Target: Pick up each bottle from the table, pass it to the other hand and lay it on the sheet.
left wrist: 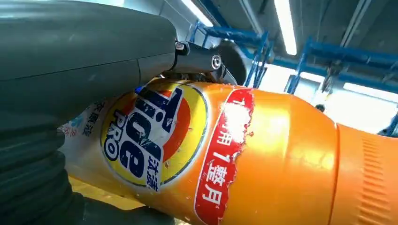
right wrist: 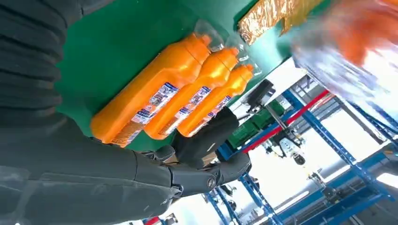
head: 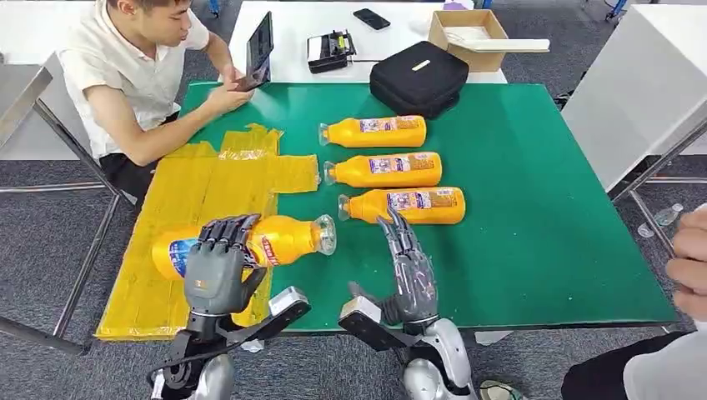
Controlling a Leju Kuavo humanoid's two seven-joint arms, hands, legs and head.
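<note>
Head view: the left hand [head: 218,265] grips an orange bottle [head: 279,238] around its middle, holding it sideways over the near part of the yellow sheet [head: 196,187], cap toward the right. Beside it the right hand [head: 406,268] holds nothing, fingers stretched apart, tips near the closest of three more bottles [head: 404,204] lying in a row on the green worktop [head: 542,208]. A person [head: 133,67] sits at the far left corner.

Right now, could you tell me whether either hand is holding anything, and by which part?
The left hand holds an orange bottle around its labelled body, fingers wrapped over it. The right hand is open and holds nothing.
</note>
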